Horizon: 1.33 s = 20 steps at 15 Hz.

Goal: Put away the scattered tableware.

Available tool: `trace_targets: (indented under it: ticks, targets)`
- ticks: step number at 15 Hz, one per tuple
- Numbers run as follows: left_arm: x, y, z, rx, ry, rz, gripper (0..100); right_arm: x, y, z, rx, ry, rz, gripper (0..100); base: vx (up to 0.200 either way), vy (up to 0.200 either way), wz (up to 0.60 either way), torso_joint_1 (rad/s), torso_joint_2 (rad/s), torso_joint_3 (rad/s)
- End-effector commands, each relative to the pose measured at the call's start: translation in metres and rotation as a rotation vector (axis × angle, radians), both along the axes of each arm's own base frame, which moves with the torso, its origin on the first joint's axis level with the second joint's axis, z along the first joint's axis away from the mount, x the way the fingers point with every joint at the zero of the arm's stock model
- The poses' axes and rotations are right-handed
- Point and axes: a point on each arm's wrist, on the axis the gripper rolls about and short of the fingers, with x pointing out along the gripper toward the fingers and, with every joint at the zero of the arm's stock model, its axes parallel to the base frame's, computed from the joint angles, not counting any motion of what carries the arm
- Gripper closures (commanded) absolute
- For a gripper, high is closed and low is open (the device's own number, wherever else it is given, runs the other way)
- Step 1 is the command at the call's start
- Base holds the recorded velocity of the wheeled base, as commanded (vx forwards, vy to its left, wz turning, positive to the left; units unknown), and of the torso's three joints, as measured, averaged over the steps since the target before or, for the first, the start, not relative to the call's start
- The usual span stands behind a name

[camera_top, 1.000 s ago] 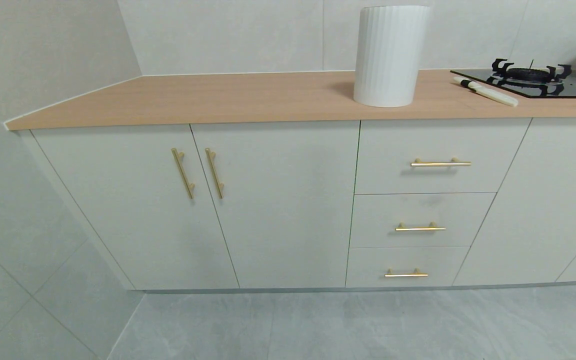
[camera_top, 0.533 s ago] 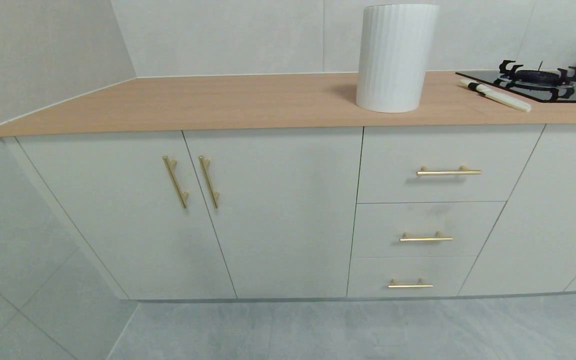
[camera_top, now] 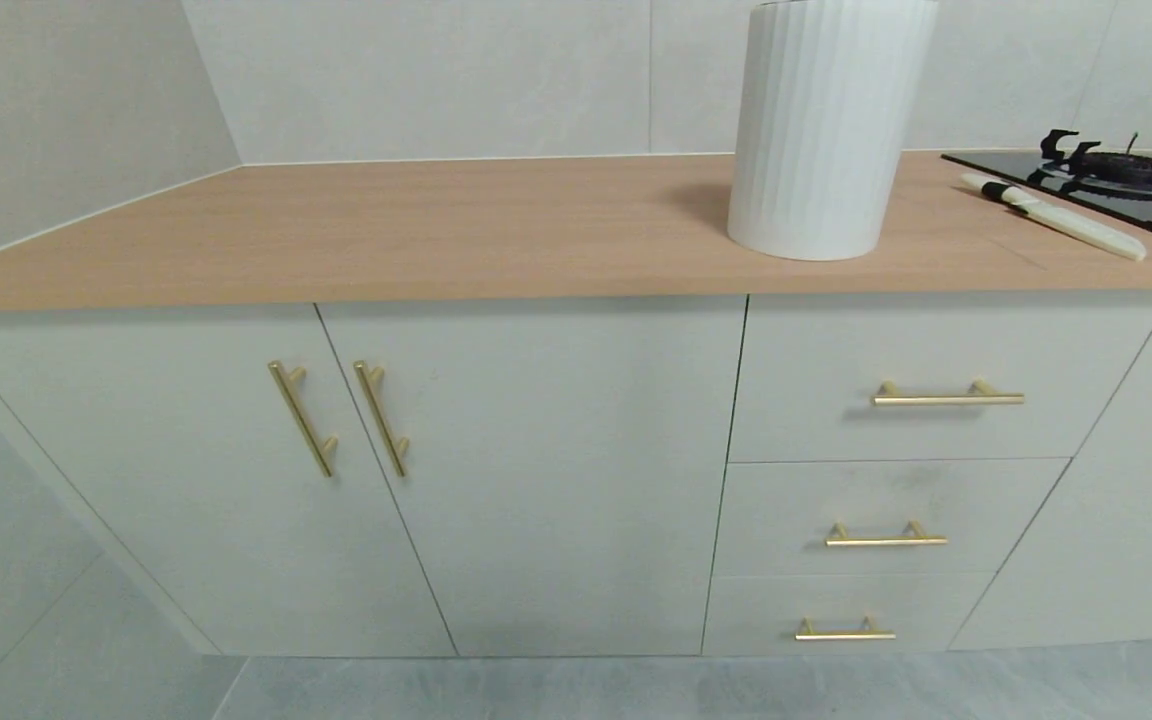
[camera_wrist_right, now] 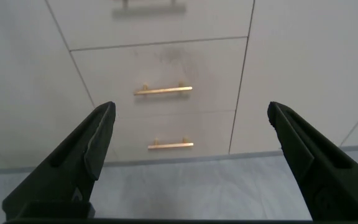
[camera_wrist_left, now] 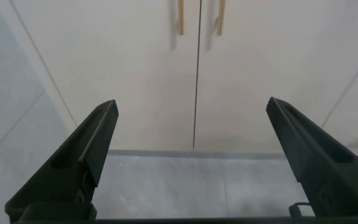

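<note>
A knife (camera_top: 1056, 216) with a black handle and a cream blade lies on the wooden countertop (camera_top: 416, 225) at the right, just in front of the black hob (camera_top: 1116, 175). Left of it stands a tall white ribbed container (camera_top: 821, 130). My left gripper (camera_wrist_left: 191, 118) is open and empty, low in front of the double cabinet doors (camera_wrist_left: 199, 68). My right gripper (camera_wrist_right: 191, 118) is open and empty too, facing the lower drawers (camera_wrist_right: 160, 68) with gold handles.
White cabinets run under the counter: two doors with gold handles (camera_top: 341, 418) on the left, three drawers (camera_top: 896, 470) on the right. Tiled walls close the left corner. Grey tiled floor (camera_top: 576, 690) lies in front.
The whole head view has shifted: the cabinets and counter look larger and lower in the picture, so the camera has come closer. Nothing on the counter has moved.
</note>
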Motion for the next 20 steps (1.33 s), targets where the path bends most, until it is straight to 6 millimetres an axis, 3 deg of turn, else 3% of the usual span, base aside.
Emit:
trace_targets:
  ticks: [1,6,16,20]
  targets:
    - [0.0000,0.0000,0.0001,0.000,0.000,0.001,0,0.0002,0.0000,0.0000,0.000,0.003,0.001,0,0.200,0.000,0.00,-0.002,0.00,0.002]
    - [0.0000,0.0000,0.0001,0.000,0.000,0.000,0,0.0002,0.0000,0.0000,0.000,0.003,0.001,0,0.200,0.000,0.00,0.002,0.00,0.003]
    - [0.0000,0.0000,0.0001,0.001,0.000,0.001,0,0.0002,0.0000,0.0000,0.000,0.003,0.001,0,0.000,0.000,0.00,0.000,0.00,0.000]
    - [0.0000,0.0000,0.0001,0.001,0.000,0.001,0,0.0002,0.0000,0.0000,0.000,0.003,0.001,0,0.000,-0.200,0.00,0.000,0.00,0.002]
